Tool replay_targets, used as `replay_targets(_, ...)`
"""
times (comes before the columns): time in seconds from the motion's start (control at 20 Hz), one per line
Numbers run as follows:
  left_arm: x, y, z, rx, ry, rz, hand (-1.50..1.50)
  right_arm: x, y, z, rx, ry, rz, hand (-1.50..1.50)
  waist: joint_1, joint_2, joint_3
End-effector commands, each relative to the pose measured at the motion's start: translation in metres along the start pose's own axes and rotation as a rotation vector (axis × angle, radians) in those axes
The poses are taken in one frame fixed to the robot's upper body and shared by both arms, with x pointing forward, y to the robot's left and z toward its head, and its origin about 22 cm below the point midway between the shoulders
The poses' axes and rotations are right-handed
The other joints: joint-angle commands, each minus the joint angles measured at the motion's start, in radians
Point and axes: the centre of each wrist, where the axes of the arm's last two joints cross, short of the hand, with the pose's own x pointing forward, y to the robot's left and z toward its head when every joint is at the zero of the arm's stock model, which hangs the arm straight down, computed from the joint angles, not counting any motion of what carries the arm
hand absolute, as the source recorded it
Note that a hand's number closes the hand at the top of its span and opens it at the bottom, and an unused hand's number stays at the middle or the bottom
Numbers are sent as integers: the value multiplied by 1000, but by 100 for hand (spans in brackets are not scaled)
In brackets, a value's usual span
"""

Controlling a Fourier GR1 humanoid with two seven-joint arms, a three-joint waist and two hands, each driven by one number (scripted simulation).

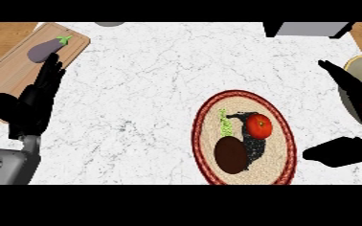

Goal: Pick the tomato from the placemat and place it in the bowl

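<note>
Spreading wide at the view's right edge, the right hand (pixel 338 149) showed only black fingers (pixel 341 79) above and a thumb below, parted and holding nothing. Its palm lay out of view. Between and a little left of those digits sat the tomato (pixel 259 126), near the hand but apart from it, on the right half of the oval placemat (pixel 212 170). It would likely handle as light, smooth and somewhat slippery, with a soft skin that could bruise, so a hold across its round middle looked safest. A dark brown oval object (pixel 231 155) lay just beside it, lower left, with a green sprig (pixel 225 122) above that. A rim at the far right edge was perhaps the bowl (pixel 350 67). The left hand (pixel 39 96) rested open at the left, fingers straight, beside a cutting board (pixel 21 60) bearing an eggplant (pixel 47 49).
</note>
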Motion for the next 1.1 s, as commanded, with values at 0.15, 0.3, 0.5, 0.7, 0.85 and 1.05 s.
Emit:
replay_targets(0.15,9,-9,-2,10,2,-6,0,16,4,-44,240,57,70,-150,-10,-3,2)
replay_targets(0.3,-1,-3,-1,11,-8,6,0,18,23,-66,322,55,100,-150,-8,-1,2)
replay_targets(0.5,2,-7,4,13,7,-2,0,27,33,-69,429,122,168,-150,-10,-4,1)
replay_targets(0.7,-17,-5,17,-18,22,3,0,21,49,-75,495,141,219,-150,-14,-5,1)
replay_targets(0.85,8,-10,9,17,12,2,0,35,58,-72,454,133,265,-150,-17,-6,2)
replay_targets(1.05,-2,-3,9,11,5,-3,0,9,57,-69,321,89,311,-150,-23,-5,2)
